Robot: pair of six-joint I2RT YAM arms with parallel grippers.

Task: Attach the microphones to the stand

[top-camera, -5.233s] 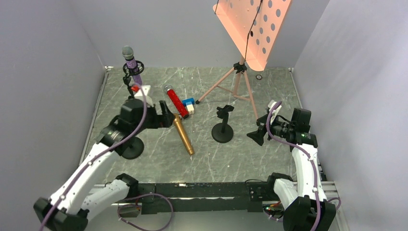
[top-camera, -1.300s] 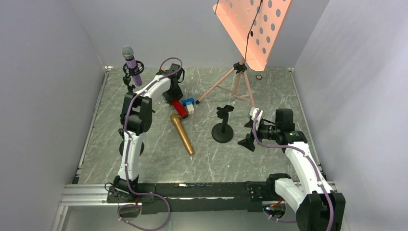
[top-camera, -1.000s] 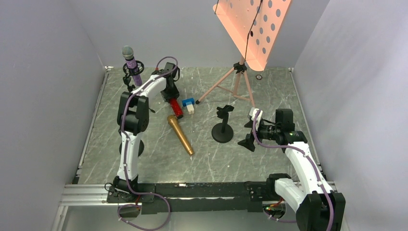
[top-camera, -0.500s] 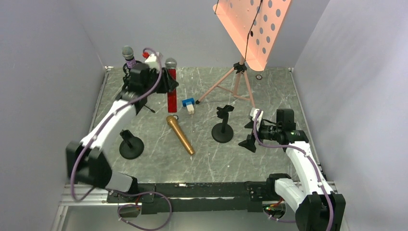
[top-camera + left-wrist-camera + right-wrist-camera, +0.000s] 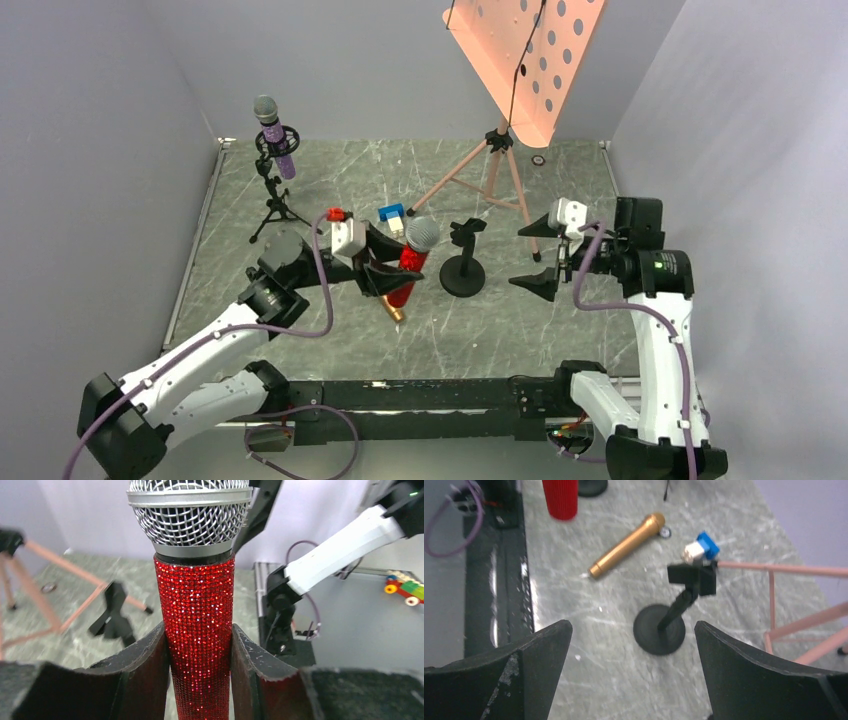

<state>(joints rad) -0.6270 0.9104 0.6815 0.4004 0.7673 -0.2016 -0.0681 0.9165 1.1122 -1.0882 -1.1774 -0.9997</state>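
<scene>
clamps the red microphone (image 5: 195, 605) in the left gripper (image 5: 198, 647), head up beyond the fingertips (image 5: 150, 652). holds the right gripper (image 5: 634, 642) wide open above the stand (image 5: 660, 632). risks toppling that unbraced stand when pressing in, or missing the clip (image 5: 692, 578), seemingly turned aside.

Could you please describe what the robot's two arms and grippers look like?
The left arm and right arm have white link shells, black joints and a purple cable alongside. The left gripper and right gripper each carry two black wedge-shaped fingers ahead of a white camera block.
</scene>
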